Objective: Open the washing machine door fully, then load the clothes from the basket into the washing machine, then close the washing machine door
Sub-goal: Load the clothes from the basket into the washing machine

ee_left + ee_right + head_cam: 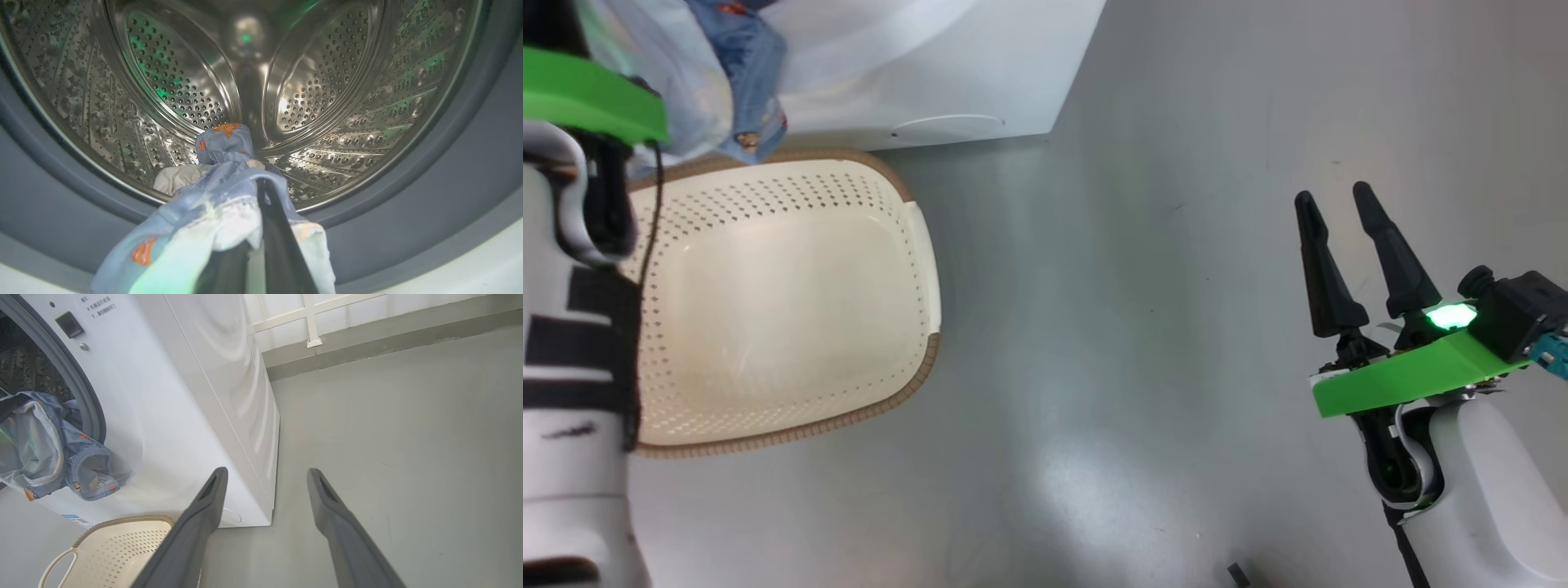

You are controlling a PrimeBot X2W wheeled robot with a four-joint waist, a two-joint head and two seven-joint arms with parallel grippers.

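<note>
Left tool point(261, 192) is clamped on the clothes point(220, 196) at the drum point(327, 81) mouth; right tool point(1334, 194) gapes empty over the floor point(1176, 245). Washer point(196, 396): glossy white box, dimpled steel drum, grey rubber gasket point(470, 163). Basket point(907, 392), at its near side: cream perforated plastic, brown woven-look rim, seemingly bare. Clothes: soft blue cloth, orange prints, some white. Likely left: release inside, shut the door.

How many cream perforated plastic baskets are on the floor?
1. The cream perforated plastic basket stands on the grey floor in front of the white washing machine; the pale left forearm hides its left edge.
</note>
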